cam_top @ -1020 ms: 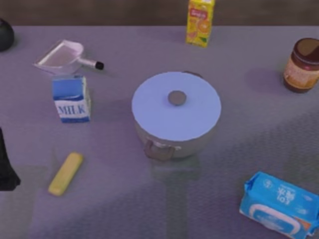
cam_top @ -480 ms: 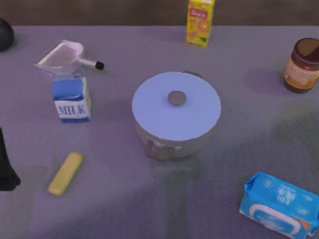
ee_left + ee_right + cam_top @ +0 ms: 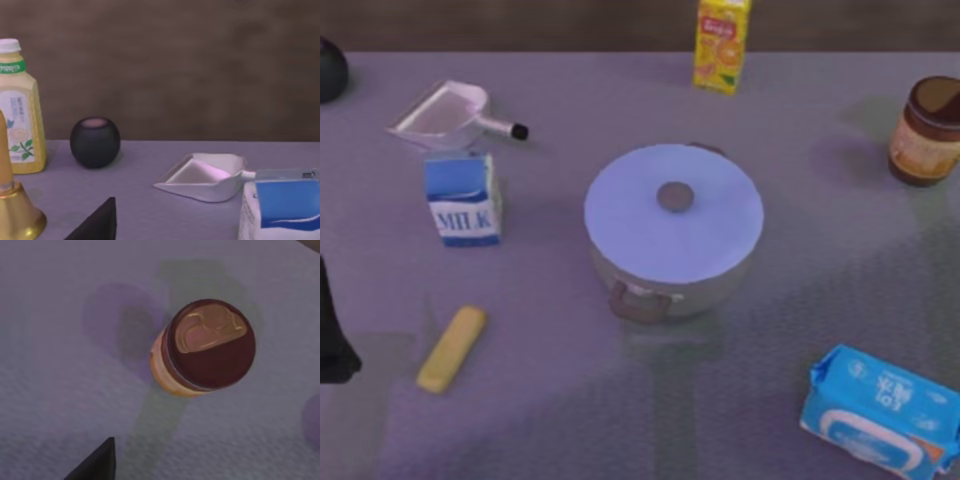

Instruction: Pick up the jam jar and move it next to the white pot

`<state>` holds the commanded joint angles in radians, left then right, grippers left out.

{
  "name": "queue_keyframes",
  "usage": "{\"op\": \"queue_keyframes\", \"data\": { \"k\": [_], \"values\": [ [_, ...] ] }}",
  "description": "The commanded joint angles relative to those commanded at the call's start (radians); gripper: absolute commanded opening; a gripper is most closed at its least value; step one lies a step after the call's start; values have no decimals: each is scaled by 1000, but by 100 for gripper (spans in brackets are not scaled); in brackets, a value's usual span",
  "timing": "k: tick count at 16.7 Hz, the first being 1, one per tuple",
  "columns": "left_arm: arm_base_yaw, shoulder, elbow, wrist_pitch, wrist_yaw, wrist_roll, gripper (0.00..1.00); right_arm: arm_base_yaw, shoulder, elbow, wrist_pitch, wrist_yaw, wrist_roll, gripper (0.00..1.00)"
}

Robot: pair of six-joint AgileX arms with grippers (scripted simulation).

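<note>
Nothing on the table has shifted since the earlier top views; only a faint shadow near the jam jar [image 3: 926, 131] has moved. It stands upright at the table's right edge, well apart from the white pot [image 3: 673, 229] at centre. The right wrist camera looks down on its dark lid, with one fingertip [image 3: 95, 465] showing. Whether either gripper's jaws are open cannot be told. The left arm [image 3: 334, 335] sits parked at the left edge.

Matt greyish table [image 3: 550, 290] with a faint weave, jam jar [image 3: 202, 349] with glossy dark brown lid, white pot [image 3: 672, 230] with smooth flat matt lid, printed paper milk carton [image 3: 465, 198], shiny brass-like bell [image 3: 12, 200], glossy blue plastic wipes pack [image 3: 882, 410]
</note>
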<state>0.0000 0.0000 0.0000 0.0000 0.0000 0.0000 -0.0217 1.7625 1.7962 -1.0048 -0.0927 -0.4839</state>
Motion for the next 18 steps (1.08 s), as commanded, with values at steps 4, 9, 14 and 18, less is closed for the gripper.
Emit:
{"op": "queue_keyframes", "data": {
  "k": [4, 9, 14, 18],
  "values": [
    [0, 0, 0, 0, 0, 0, 100, -9, 390, 414, -218, -16, -115, 100],
    [0, 0, 0, 0, 0, 0, 100, -20, 776, 838, -428, -31, -230, 100],
    [0, 0, 0, 0, 0, 0, 100, -26, 987, 1078, -538, -39, -295, 100],
    [0, 0, 0, 0, 0, 0, 100, -27, 1011, 1105, -550, -39, -302, 100]
  ]
}}
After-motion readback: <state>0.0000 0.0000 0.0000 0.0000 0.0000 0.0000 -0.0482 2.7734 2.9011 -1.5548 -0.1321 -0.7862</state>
